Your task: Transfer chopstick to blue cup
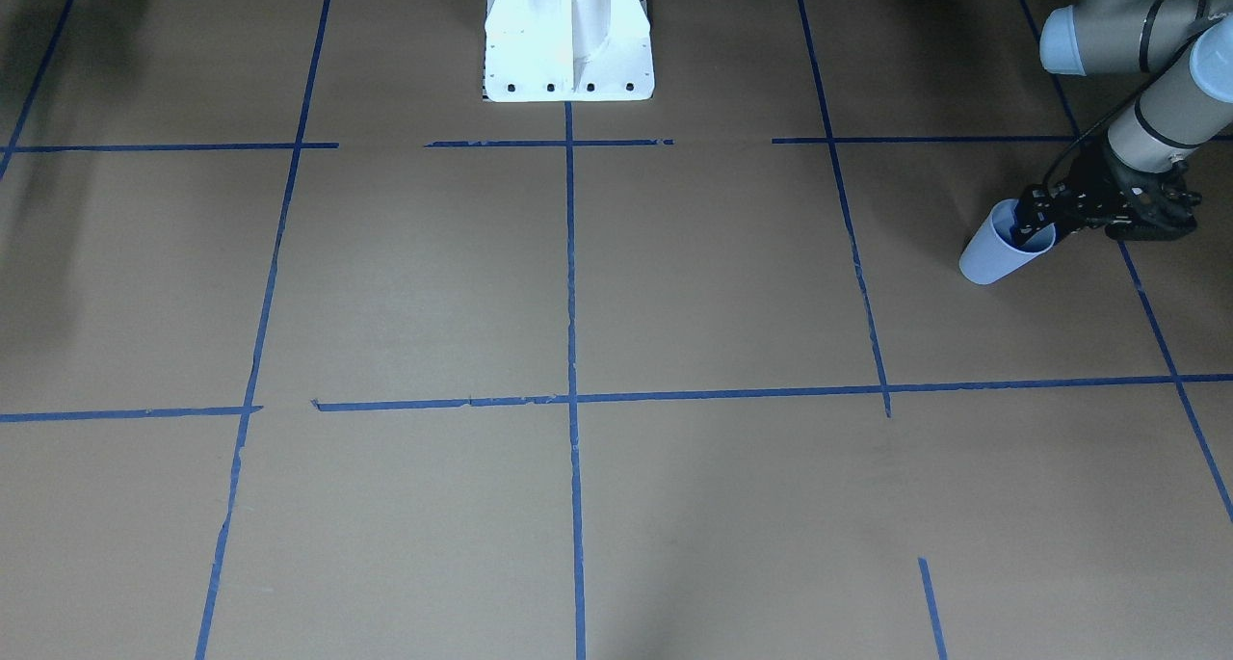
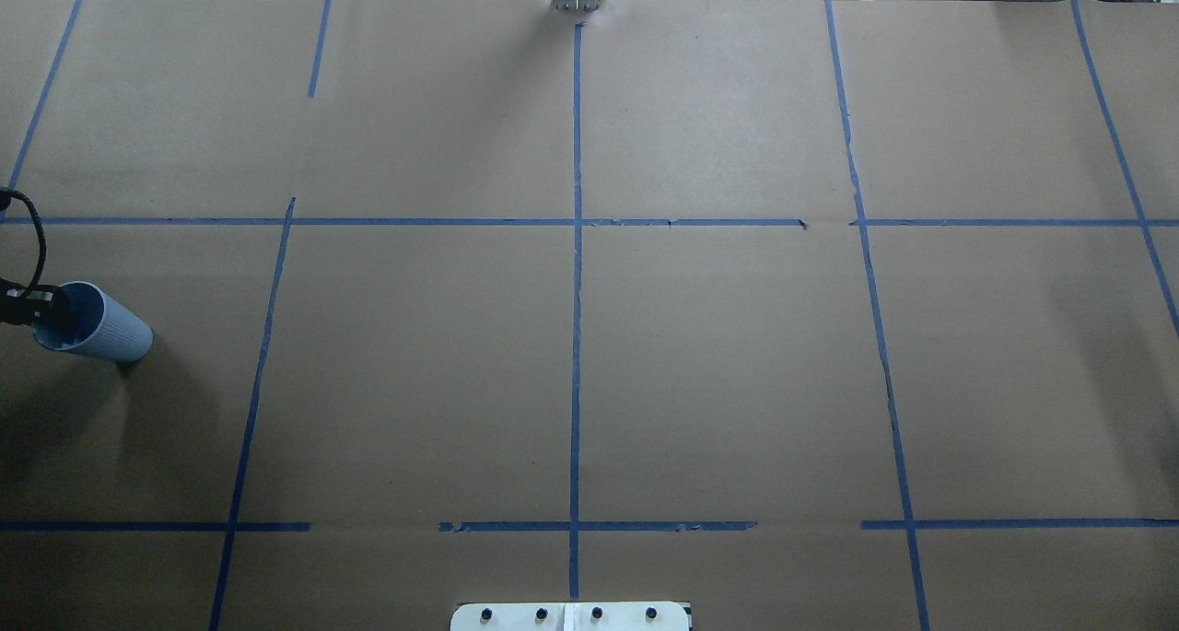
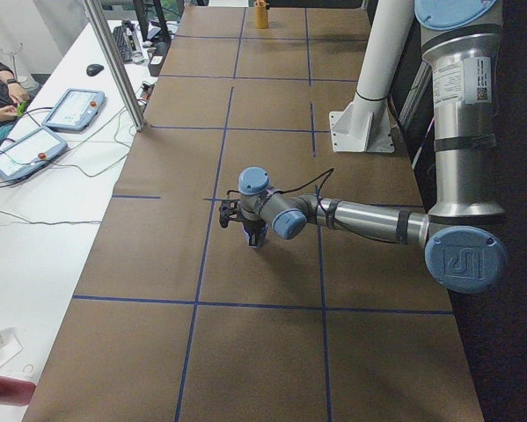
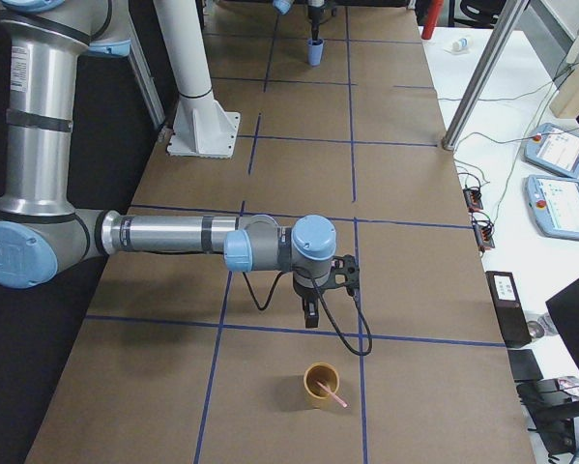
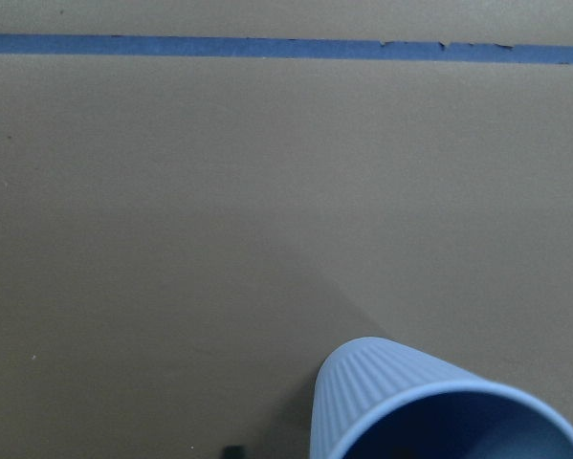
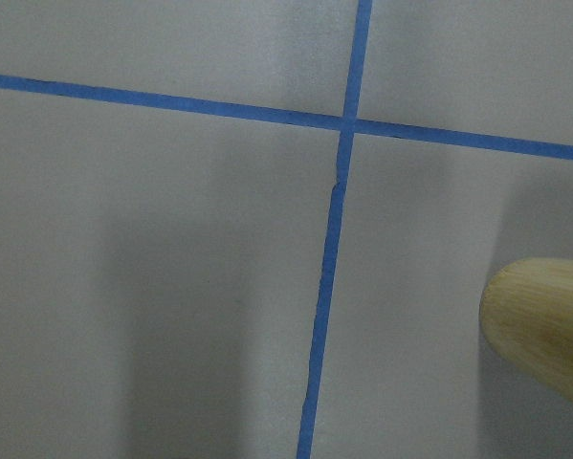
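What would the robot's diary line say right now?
left fingers: at blue cup rim | chopstick: in tan cup | right fingers: near tan cup

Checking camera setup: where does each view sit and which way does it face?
Front: across table, facing base; left arm at blue cup.
Overhead: behind base, looking forward; same blue cup.
Left side: table end, left arm near.
Right side: right arm near, chopstick in tan cup.
Left wrist: blue cup rim.
Right wrist: tape, tan cup.

Left tool [image 1: 1031, 226] and right tool [image 4: 310, 314] both hang low, pointing straight down.
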